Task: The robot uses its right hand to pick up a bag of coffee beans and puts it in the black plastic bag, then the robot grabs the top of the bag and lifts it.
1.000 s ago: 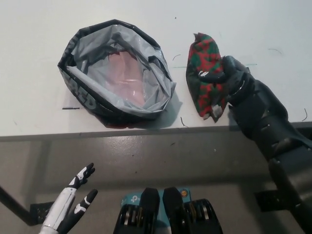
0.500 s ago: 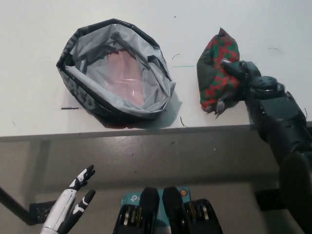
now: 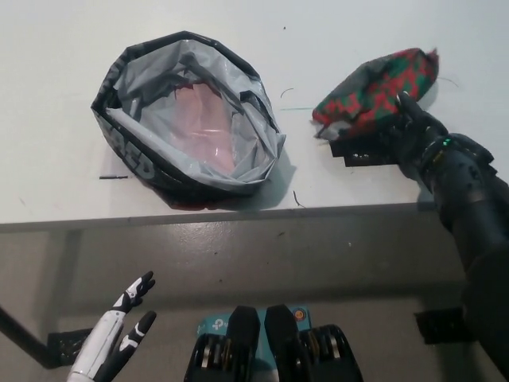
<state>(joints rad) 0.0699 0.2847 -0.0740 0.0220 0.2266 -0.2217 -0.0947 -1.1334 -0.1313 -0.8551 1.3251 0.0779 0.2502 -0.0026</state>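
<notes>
Black plastic bag [image 3: 187,119]: thin glossy film, crinkled, grey sheen inside. Coffee bean bag [image 3: 374,91]: red-green print, soft and creased (cloth or foil, cannot tell). Table [image 3: 56,48]: smooth matt white. Right hand [image 3: 413,135]: matt black.

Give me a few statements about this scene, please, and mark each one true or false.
1. The right hand holds the red and green coffee bag. True.
2. The coffee bag is already inside the black plastic bag. False: it is to the right of it, above the white table.
3. The black plastic bag stands open. True.
4. The left hand grips the black bag's rim. False: it is low at the lower left, open, below the table edge.
5. The black plastic bag lies flat and folded shut. False: its mouth gapes upward.
</notes>
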